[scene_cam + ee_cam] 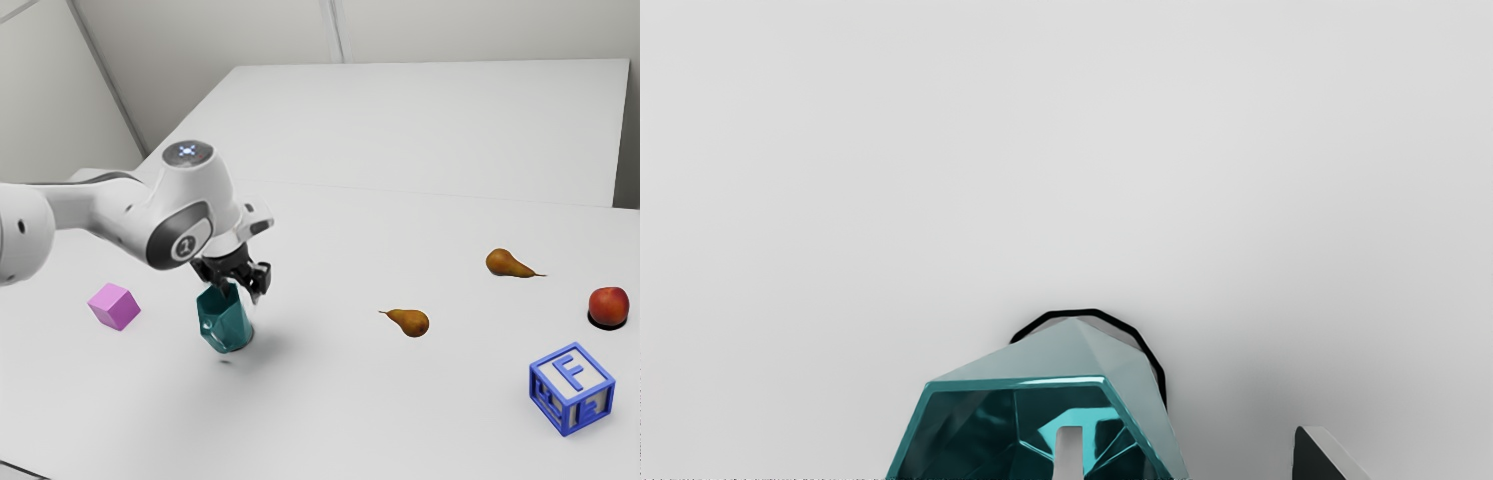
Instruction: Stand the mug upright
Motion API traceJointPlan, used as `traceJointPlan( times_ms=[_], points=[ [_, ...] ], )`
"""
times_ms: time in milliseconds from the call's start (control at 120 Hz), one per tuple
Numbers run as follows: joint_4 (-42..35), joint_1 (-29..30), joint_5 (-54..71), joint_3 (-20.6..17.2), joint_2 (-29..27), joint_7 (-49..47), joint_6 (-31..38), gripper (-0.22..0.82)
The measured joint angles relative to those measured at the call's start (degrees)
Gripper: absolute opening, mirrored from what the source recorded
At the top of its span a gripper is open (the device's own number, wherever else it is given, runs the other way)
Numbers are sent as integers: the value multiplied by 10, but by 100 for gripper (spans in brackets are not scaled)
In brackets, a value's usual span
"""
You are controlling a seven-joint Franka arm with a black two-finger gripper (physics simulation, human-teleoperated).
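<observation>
1. Nearest the wrist camera was our gripper [243,284], its jaws standing wide apart. One was at the mouth of the teal mug [230,324], over or inside it, and the other was out past the mug's wall, well apart from the first. We could not tell how deep the first one reached. They had no grip on the mug.
2. The mug was on the worktop [330,410], just below the gripper. Its mouth pointed mostly upward, and its long axis rose from a dark-edged base [1096,311], leaning a little toward the exterior view's left. We could not tell whether the base sat fully flat.
3. The worktop was plain, smooth and pale, with a soft shadow beside the mug and a faint seam running across it farther back.
4. Behind it we had light grey walls [480,30], with a narrow upright strip on the back one and a dark corner line at the exterior view's left.
5. Our white arm [110,205] came in from the exterior view's left. A pink cube [114,307] sat on that side of the mug. Toward the exterior view's right were one brown pear [411,321], a second pear [505,262] farther back, a red apple [608,305] and a blue-edged letter block [571,390].
</observation>
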Motion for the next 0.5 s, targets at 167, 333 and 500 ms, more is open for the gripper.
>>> traceJointPlan(
  times_ms=[167, 333, 500],
  points=[
    [24, 0, -12, 0, -6, 1, -39, 32],
    [69, -2, -39, 0, -5, 2, -112, 37],
    [122, -1, -63, -1, -4, 2, -183, 48]
  ],
)
